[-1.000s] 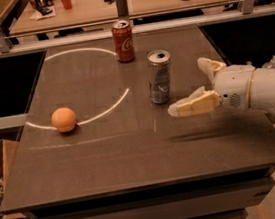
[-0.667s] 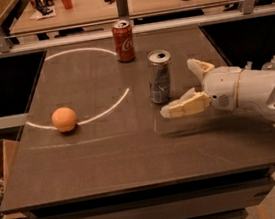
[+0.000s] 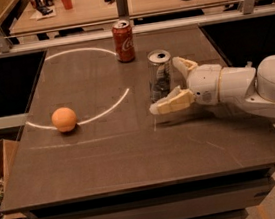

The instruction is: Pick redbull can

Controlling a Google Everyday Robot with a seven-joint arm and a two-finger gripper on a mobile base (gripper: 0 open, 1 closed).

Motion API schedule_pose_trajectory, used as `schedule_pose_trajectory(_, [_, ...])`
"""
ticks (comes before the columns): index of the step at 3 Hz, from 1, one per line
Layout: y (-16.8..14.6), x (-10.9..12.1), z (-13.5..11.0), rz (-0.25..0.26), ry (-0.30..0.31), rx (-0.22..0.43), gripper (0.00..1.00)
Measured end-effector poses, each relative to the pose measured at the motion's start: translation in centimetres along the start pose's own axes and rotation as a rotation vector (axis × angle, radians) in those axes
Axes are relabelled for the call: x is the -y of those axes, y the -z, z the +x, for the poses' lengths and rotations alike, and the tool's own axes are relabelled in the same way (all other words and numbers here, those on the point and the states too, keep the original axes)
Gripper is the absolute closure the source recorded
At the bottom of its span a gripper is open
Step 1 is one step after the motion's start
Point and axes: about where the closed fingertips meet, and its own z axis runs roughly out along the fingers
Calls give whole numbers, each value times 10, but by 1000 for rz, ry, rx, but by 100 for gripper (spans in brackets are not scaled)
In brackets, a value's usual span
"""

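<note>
The redbull can (image 3: 160, 75) is a tall slim silver-grey can standing upright on the dark table (image 3: 133, 152), right of centre. My gripper (image 3: 168, 85) comes in from the right on a white arm and is open. Its near finger (image 3: 172, 103) lies in front of the can's base and its far finger (image 3: 184, 66) sits behind the can's right side, so the can stands between them. I cannot tell whether either finger touches it.
A shorter red Coca-Cola can (image 3: 123, 41) stands behind and to the left of the silver can. An orange ball (image 3: 64, 119) lies at the left. A white arc is marked on the tabletop. A desk with clutter runs along the back.
My gripper has moved left toward the silver can, and its open fingers now straddle the can. The cans and the ball have not moved.
</note>
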Motion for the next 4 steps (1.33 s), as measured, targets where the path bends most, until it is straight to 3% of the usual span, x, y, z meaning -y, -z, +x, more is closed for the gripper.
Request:
schedule_pose_trajectory(1, [-18,15,-1,-12,29,15,2])
schedule_pose_trajectory(2, [-29,23,-4,-36,54,30,17])
schedule_pose_trajectory(4, [-42,30,-6,-88,57,48,64])
